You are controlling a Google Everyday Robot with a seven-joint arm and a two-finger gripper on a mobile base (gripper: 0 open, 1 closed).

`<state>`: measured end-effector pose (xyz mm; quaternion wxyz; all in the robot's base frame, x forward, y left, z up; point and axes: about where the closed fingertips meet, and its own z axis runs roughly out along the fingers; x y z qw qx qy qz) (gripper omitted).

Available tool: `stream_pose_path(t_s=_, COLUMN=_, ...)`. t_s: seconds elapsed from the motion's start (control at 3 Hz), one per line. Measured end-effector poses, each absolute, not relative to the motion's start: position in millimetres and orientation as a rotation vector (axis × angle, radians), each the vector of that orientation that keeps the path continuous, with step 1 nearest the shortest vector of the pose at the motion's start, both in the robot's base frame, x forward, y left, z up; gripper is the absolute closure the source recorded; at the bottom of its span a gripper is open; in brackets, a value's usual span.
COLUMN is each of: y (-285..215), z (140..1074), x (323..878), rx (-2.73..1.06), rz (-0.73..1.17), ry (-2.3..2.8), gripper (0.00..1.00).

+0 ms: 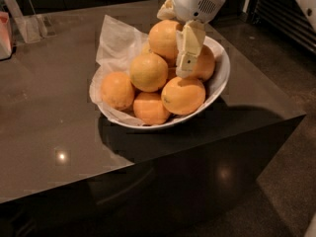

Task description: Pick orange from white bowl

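Over the far side of the white bowl (221, 80), the gripper (176, 44) hangs with jaws apart: one finger (189, 47) points down just right of the orange (165, 37), and the other shows only as a pale tip at that fruit's far left edge. The orange tops the pile, lying between the jaws, with no clear squeeze visible. Below it sit a paler fruit (148, 72) and more oranges on crumpled paper (117, 39), all on a dark glossy table (54, 112).
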<state>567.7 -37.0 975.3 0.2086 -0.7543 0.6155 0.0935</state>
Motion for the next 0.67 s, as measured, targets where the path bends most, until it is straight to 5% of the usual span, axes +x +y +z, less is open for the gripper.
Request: stream_pose_path(t_s=0.67, y=-36.7, z=975.2, x=568.0, rx=-2.099, rz=0.260, ry=1.712, gripper=0.42)
